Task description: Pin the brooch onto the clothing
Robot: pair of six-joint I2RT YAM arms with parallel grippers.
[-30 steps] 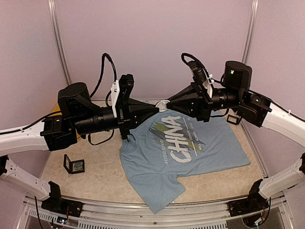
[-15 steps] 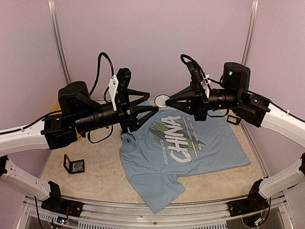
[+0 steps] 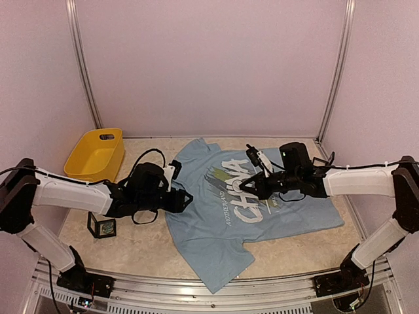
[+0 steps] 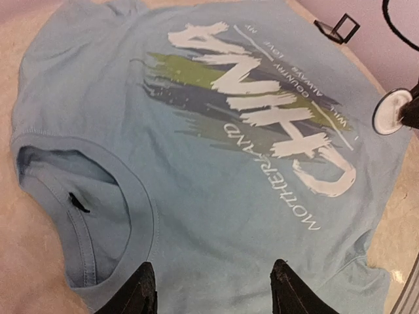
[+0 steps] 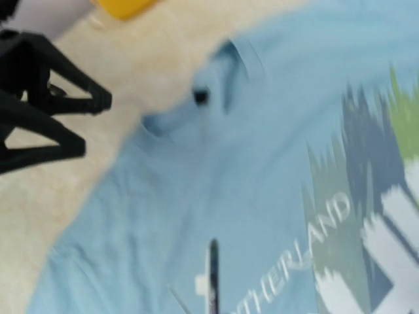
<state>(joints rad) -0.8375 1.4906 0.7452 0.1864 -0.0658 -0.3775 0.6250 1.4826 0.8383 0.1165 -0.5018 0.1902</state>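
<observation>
Lying flat: T-shirt (image 3: pixel 216 229), long axis L–R, collar (image 4: pixel 141 216) twd spread L pincer (image 4: pixel 213 291); R pincer (image 3: pixel 252 188) pinching brooch (image 4: pixel 391 111) over print.

Tabletop (image 3: pixel 134 242): beige, mottled surface.
T-shirt (image 3: pixel 209 229): light blue, spread flat at centre, "CHINA" print facing up.
Yellow bin (image 3: pixel 98 155): far left corner.
Small black case (image 3: pixel 102 227): left side, apart from the T-shirt.
Black square frame (image 4: pixel 337 28): far right, just beyond the T-shirt.

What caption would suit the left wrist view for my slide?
Left jaws open near the collar of the light blue CHINA T-shirt; round brooch at right edge.
</observation>
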